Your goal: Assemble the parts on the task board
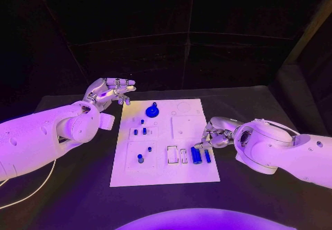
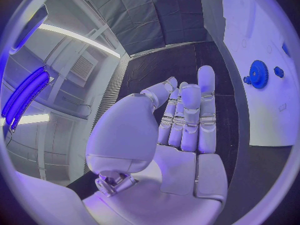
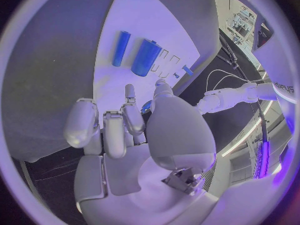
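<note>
The white task board [image 1: 181, 168] lies in the middle of the table. A blue gear [image 1: 152, 112] sits near its far end, also seen as the gear [image 2: 258, 74]. Several small blue pegs [image 1: 144, 130] stand in its left half. A thick blue cylinder [image 1: 196, 155] and a thin one [image 1: 207, 155] lie near its right edge, seen again as the thick cylinder [image 3: 145, 57] and the thin cylinder [image 3: 120, 48]. My right hand [image 1: 213, 136] hovers just beyond these cylinders, fingers slightly bent and holding nothing. My left hand [image 1: 109, 92] is raised beside the board's far left corner, fingers stretched and empty.
Rectangular slots [image 1: 172, 154] in the board lie left of the cylinders. Round recesses [image 1: 184, 107] mark its far right corner. A white cable [image 1: 31, 191] trails over the black table at the near left.
</note>
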